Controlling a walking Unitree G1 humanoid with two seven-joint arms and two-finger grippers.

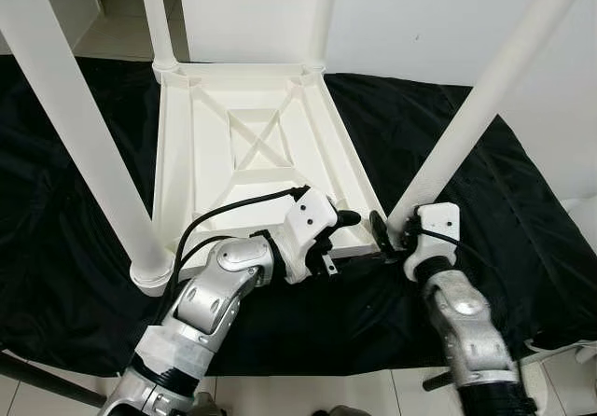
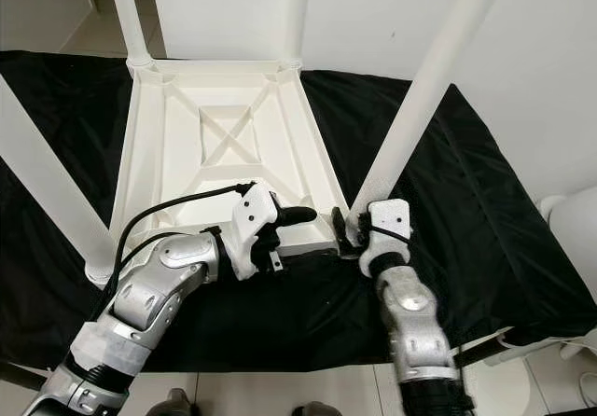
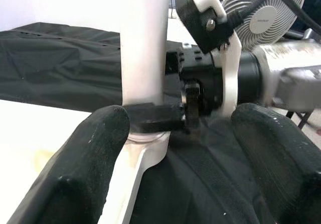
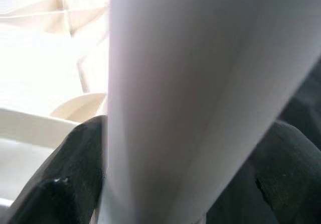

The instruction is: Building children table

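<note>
A white children's table (image 1: 187, 155) lies upside down on a black cloth, its legs pointing up. My right gripper (image 1: 390, 232) is shut on the near-right leg (image 1: 476, 108) just above its socket. In the right wrist view the leg (image 4: 185, 93) sits between both black fingers (image 4: 75, 179). My left gripper (image 1: 347, 220) hovers over the table's near edge, open, aimed at that same leg's base. In the left wrist view its fingers (image 3: 85, 158) stand wide apart with nothing between them, and the leg (image 3: 145, 48) rises just beyond.
The black cloth (image 1: 438, 136) covers the work table under the children's table. The near-left leg (image 1: 75, 127) rises close to my left arm; two more legs (image 1: 157, 15) stand at the far corners. A white wall is behind, and a fan (image 3: 263, 8) stands to my right.
</note>
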